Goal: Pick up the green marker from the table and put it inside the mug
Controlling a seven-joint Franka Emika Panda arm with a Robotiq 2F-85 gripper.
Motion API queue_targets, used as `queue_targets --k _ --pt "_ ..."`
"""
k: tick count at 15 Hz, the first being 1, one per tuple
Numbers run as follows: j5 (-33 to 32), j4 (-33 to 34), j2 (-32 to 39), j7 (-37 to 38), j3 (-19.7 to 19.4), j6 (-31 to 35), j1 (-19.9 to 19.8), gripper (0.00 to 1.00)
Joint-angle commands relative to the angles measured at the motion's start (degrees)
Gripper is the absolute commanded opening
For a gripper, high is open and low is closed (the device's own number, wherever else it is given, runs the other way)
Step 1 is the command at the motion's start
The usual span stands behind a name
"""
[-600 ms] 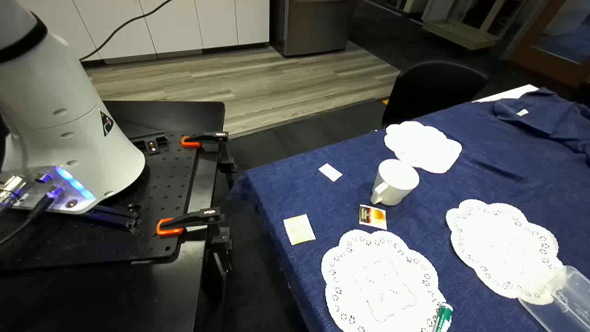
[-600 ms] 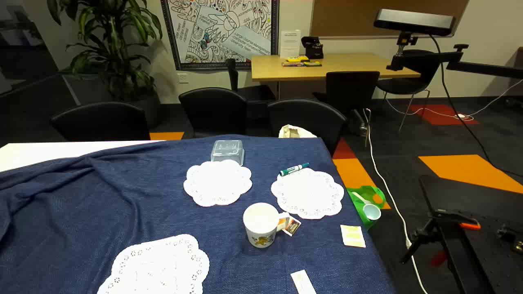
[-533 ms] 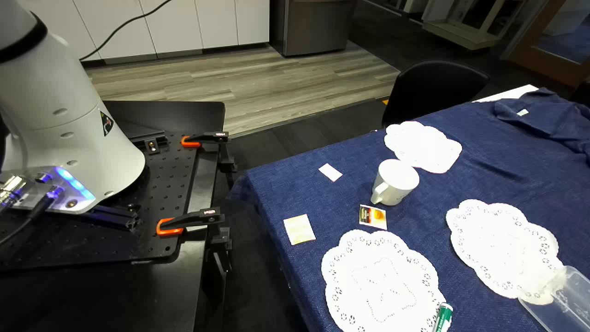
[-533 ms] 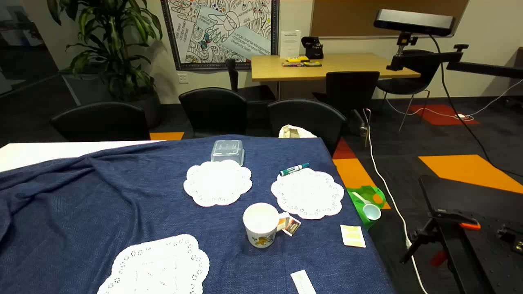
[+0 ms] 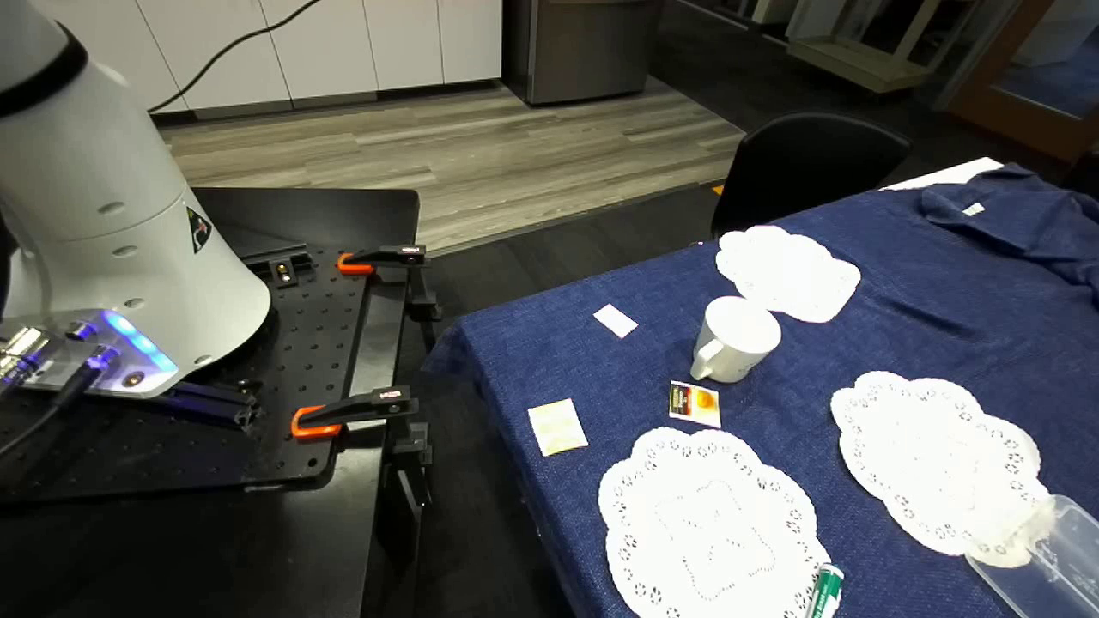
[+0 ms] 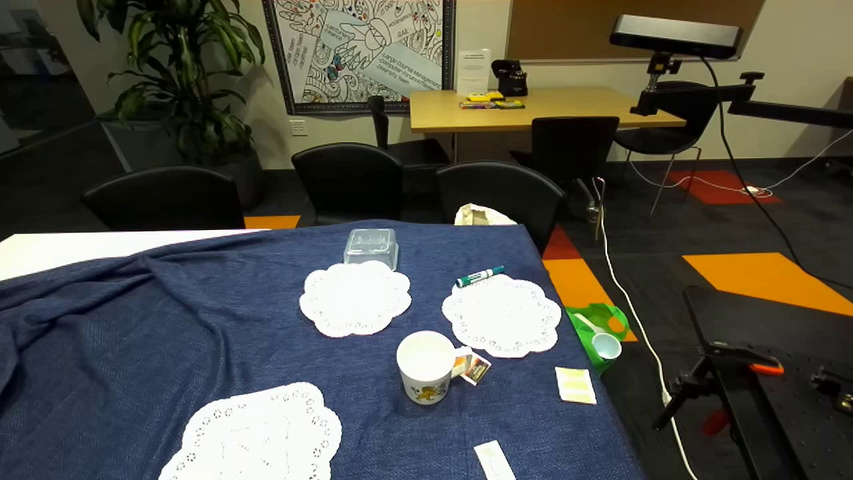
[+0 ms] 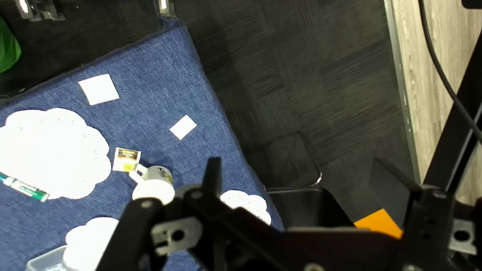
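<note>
Only in wrist view, claw [image 7: 295,161], spread

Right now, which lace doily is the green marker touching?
The doily nearest the pale yellow packet: the green marker overlaps its edge, and not the others'.

- green marker [image 6: 480,276]: green end, teal end, white label between
- mug [image 6: 414,377]: white; yellow-orange figure printed low on side
- table [image 6: 100,243]: white where bare; navy cloth [image 6: 373,433], woven texture
- doilies [image 5: 635,481]: white, pierced lace edges
- small sachet [image 5: 695,403]: black and orange, pale border
- square packet [image 6: 575,385]: white with pale yellow
- gripper [image 7: 297,173]: black, grey metal plates
- robot arm [image 5: 112,189]: white, black ring, blue light strip
- workbench [image 5: 300,352]: black
- clamps [image 5: 352,410]: orange and black
- floor [image 6: 706,230]: dark grey, orange and red patches
- poster [image 6: 363,53]: black line art on white
</note>
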Motion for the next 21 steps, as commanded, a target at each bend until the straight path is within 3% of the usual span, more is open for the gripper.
queue_targets --k 1,5,9,18,21 --pt "-1.84 0.15 -1.35 0.88 0.24 0.81 -3.47 1.0" --pt "-5.67 0.17 -1.16 -0.28 -1.22 2.74 -7.26 1.0" --pt "-9.89 0.45 3.81 -0.33 -2.55 8.66 -11.21 1.0" --pt "-16.94 5.71 21.44 1.42 -5.14 22.08 -16.64 1.0" --pt "-17.94 8.14 27.5 5.83 -5.75 26.15 -18.32 1.0"
